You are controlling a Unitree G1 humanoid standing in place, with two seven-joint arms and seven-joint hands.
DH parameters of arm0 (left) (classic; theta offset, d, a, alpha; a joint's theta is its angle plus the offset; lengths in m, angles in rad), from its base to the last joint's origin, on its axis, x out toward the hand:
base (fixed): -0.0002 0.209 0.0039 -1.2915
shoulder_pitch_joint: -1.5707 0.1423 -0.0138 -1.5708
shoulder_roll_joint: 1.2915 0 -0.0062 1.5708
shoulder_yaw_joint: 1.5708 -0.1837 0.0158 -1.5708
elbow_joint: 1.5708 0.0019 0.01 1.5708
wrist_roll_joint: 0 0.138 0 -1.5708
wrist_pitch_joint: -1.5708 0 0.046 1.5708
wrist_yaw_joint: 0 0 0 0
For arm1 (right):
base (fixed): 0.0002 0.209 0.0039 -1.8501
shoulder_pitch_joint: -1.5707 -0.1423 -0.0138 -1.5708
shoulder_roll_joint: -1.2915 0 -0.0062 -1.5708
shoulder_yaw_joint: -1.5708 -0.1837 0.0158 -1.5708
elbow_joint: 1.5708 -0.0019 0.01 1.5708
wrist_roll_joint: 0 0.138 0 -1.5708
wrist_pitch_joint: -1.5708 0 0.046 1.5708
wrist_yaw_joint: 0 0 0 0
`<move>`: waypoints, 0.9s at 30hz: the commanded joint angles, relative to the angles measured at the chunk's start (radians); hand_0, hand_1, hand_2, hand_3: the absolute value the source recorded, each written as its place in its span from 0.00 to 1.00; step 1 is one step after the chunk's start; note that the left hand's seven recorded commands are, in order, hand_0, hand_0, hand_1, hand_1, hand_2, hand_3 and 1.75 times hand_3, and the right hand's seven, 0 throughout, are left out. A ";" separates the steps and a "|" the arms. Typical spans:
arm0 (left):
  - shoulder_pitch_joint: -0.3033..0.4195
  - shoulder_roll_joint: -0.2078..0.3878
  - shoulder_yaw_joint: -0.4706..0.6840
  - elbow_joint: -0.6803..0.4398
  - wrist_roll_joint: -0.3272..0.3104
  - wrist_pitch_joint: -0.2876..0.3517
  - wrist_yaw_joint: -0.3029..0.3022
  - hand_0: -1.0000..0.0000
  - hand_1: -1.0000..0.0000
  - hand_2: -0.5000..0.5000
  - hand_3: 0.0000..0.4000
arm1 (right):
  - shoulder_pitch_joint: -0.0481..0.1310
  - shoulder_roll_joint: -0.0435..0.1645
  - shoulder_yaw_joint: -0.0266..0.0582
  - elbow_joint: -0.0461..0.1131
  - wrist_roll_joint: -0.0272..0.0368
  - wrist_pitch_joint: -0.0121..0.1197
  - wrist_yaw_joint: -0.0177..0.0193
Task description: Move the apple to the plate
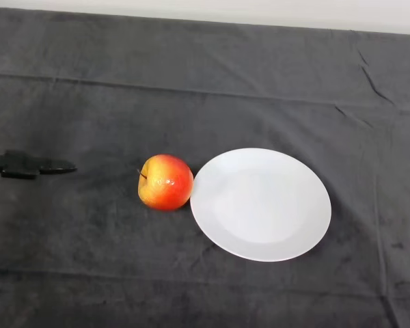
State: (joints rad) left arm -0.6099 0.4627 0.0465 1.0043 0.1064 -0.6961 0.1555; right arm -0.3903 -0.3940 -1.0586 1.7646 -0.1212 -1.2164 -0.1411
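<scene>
A red and yellow apple (165,182) lies on the dark cloth, just left of a white plate (261,203) and almost touching its rim. The plate holds nothing. My left hand (27,165) comes in at the far left edge, level with the apple and well to its left. Its black fingers are straight and point right toward the apple. It holds nothing.
The dark cloth (205,89) covers the whole table, with a few creases at the back right. A pale wall edge runs along the top.
</scene>
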 commanded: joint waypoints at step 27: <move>0.084 -0.101 -0.221 -0.286 0.114 0.143 -0.111 1.00 1.00 0.50 0.00 | 0.114 0.167 0.0053 0.084 0.0368 0.113 0.0083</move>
State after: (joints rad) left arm -0.5376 0.3695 -0.1561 0.7374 0.2029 -0.5653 0.0533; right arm -0.3906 -0.3933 -1.0508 1.7598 -0.1018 -1.2115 -0.1329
